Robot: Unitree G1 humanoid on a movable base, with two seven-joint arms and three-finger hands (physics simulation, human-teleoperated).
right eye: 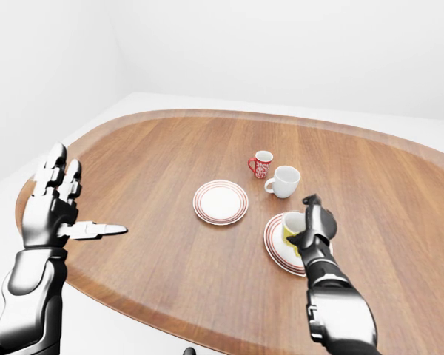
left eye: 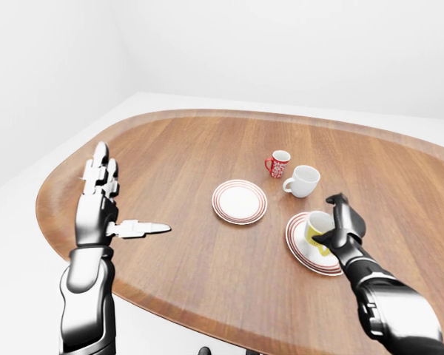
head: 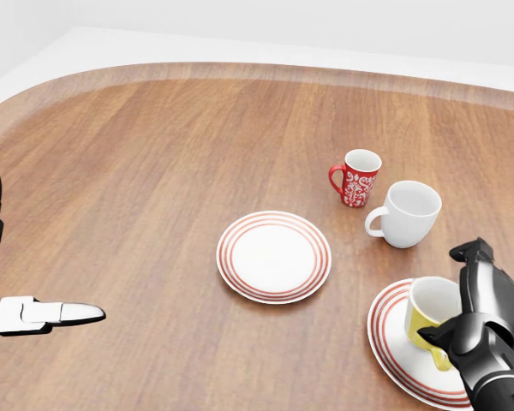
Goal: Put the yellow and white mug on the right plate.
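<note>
Setting yellow and white mug (head: 430,312) on right plate (head: 392,344); right hand (head: 480,318) fingers grasping it. Left hand (left eye: 98,212) released. Next I unclench, lift clear.
</note>
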